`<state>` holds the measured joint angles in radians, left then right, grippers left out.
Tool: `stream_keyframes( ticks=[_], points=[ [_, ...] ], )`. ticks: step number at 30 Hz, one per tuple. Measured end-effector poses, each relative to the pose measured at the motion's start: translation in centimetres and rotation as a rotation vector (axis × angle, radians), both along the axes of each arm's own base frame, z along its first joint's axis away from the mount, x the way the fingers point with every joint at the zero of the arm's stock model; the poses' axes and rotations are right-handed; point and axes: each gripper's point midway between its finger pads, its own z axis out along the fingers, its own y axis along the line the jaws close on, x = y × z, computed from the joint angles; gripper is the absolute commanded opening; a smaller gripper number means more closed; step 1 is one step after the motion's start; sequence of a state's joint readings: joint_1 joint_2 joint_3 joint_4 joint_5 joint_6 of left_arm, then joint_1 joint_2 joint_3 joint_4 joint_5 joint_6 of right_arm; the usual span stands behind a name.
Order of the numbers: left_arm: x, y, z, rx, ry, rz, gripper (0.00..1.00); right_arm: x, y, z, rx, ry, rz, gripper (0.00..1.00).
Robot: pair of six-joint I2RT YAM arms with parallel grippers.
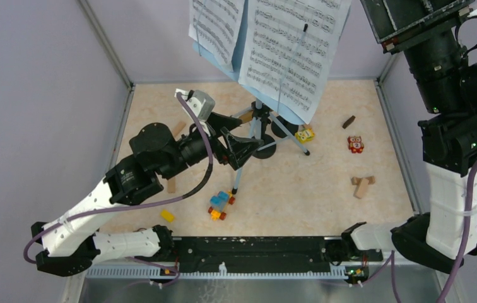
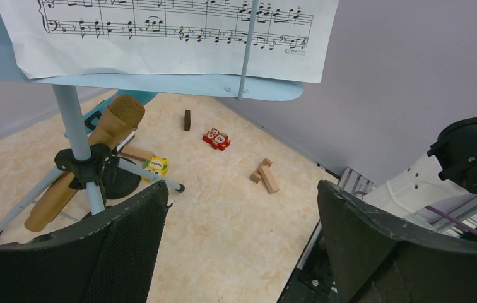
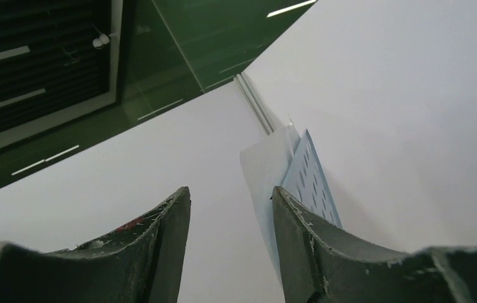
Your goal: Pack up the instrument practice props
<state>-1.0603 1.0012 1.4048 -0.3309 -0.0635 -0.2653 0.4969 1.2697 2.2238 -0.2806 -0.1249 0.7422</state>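
Observation:
The pale-blue music rack point(image 1: 299, 117) stands at the back centre on tripod legs point(image 1: 253, 129), holding white sheet-music pages point(image 1: 293, 47). In the left wrist view a gold microphone point(image 2: 106, 132) leans behind the pole point(image 2: 72, 120), with a blue microphone point(image 2: 138, 98) partly hidden behind it. Black round mic holder bases point(image 1: 283, 128) sit by the legs. My left gripper point(image 1: 247, 136) hovers open and empty just beside the tripod point(image 2: 242, 189). My right gripper point(image 3: 231, 192) points upward, open, next to the page edge point(image 3: 264, 170) and the rack point(image 3: 312, 183).
A colourful toy-block car point(image 1: 220, 205) and a yellow block point(image 1: 167, 215) lie near the front. Wooden blocks point(image 1: 362, 185), a red owl block point(image 1: 355, 144), a dark block point(image 1: 348, 122) and a yellow cube point(image 1: 305, 134) are scattered on the right. Walls enclose the table.

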Motion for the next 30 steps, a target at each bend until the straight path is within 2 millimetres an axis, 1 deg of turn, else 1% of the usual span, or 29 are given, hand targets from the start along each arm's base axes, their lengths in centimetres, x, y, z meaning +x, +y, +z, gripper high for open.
stream_keyframes(
  ticks=[5, 9, 18, 23, 30],
  points=[
    [-0.2, 0.3, -0.3, -0.013, 0.005, 0.000, 0.93, 0.5, 0.3, 1.7, 0.011, -0.054, -0.007, 0.50],
    [-0.3, 0.4, -1.1, -0.017, 0.018, -0.001, 0.94, 0.4, 0.8, 2.0, -0.008, -0.095, 0.003, 0.49],
    [-0.5, 0.6, -2.5, -0.014, 0.050, 0.001, 0.94, -0.1, 1.7, 1.7, -0.070, -0.144, 0.029, 0.49],
    [-0.6, 0.7, -2.6, -0.021, 0.054, 0.001, 0.94, -0.4, 2.1, 1.5, -0.110, -0.173, 0.033, 0.49],
    [-0.8, 1.0, -2.4, -0.035, 0.060, 0.000, 0.94, 0.2, 2.3, 0.4, -0.166, -0.165, 0.008, 0.48]
  ],
)
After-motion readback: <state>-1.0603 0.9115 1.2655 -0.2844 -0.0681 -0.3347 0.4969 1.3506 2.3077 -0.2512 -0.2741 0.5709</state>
